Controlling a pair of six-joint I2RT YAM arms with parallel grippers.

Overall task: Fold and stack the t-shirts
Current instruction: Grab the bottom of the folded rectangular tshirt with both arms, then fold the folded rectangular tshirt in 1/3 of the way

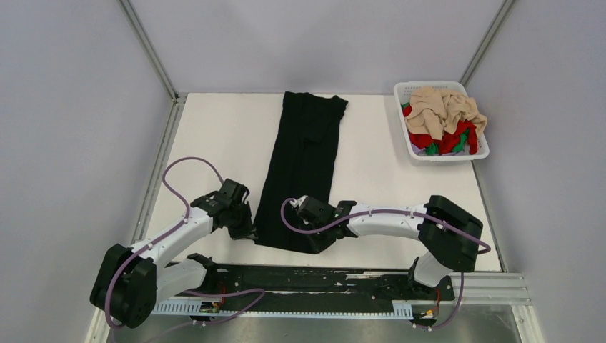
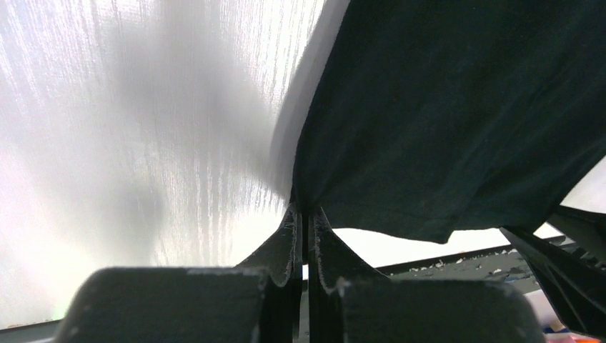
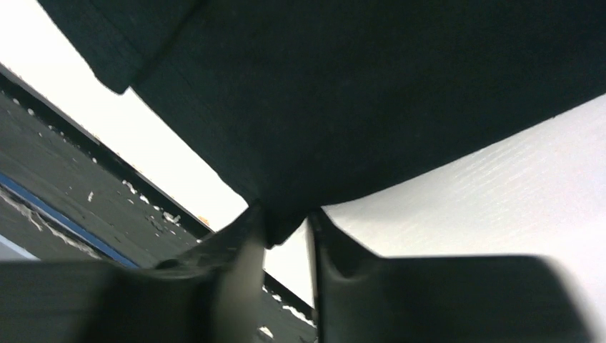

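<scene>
The large black t-shirt (image 1: 300, 161) lies on the white table as a long narrow strip running from the back towards me. My left gripper (image 1: 248, 230) is shut on its near left corner. In the left wrist view the jaws (image 2: 304, 211) pinch the cloth's (image 2: 457, 114) edge, and the hem hangs a little above the table. My right gripper (image 1: 314, 239) is at the near right corner. In the right wrist view its jaws (image 3: 286, 214) are closing on a bunched corner of the black cloth (image 3: 371, 93). The beige (image 1: 443, 107), red (image 1: 446, 143) and green (image 1: 431, 148) t-shirts lie crumpled in the basket.
The white lattice basket (image 1: 407, 93) stands at the back right of the table. A black rail (image 1: 321, 275) runs along the near edge behind the grippers. Grey walls enclose the table on the left, back and right.
</scene>
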